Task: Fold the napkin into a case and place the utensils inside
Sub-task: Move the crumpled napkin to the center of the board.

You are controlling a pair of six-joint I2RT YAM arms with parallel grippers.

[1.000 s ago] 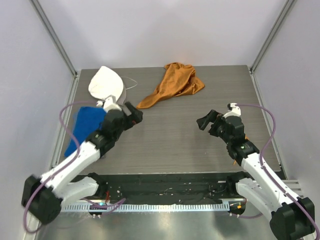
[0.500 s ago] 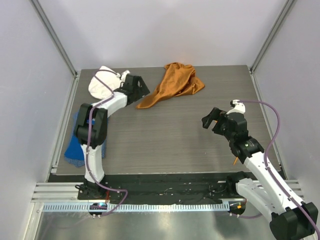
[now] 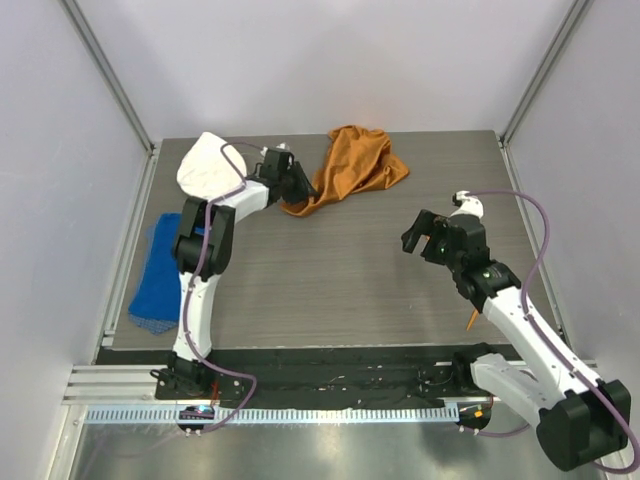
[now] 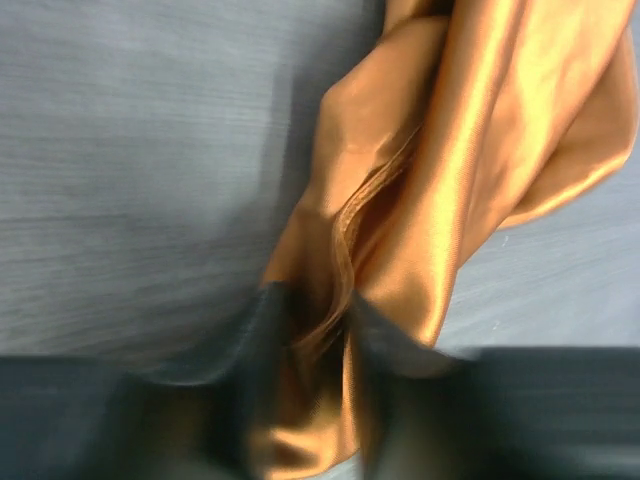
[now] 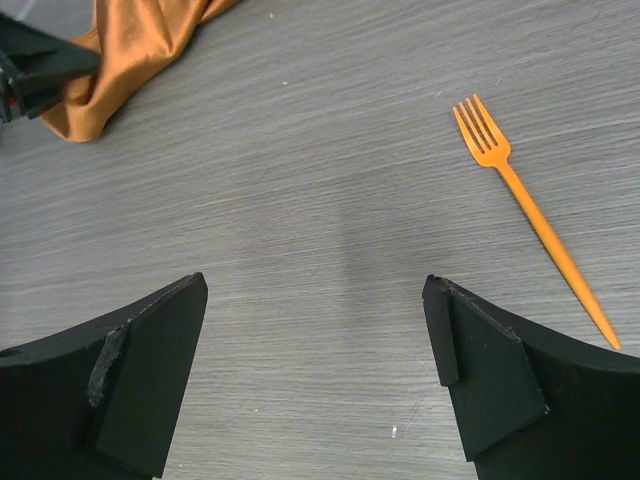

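The rust-orange napkin (image 3: 355,165) lies crumpled at the back middle of the table. My left gripper (image 3: 298,190) is at its near-left tip. In the left wrist view the shiny napkin (image 4: 470,150) fills the middle and right of the frame, and a fold of it is pinched between the two dark fingers of the left gripper (image 4: 318,310). My right gripper (image 3: 425,238) hovers open over bare table at the right, and the right wrist view shows nothing between the fingers of that gripper (image 5: 315,290). An orange plastic fork (image 5: 520,200) lies flat to its right, partly hidden under the right arm in the top view.
A white rounded cloth cap (image 3: 212,165) sits at the back left, just behind the left arm. A blue towel (image 3: 160,270) lies along the left edge. Metal frame posts and grey walls close in the table on three sides.
The left arm swung from beside the blue towel to the back, reached the napkin's near-left tip, and its jaws closed onto the cloth. The right arm shifted only slightly.
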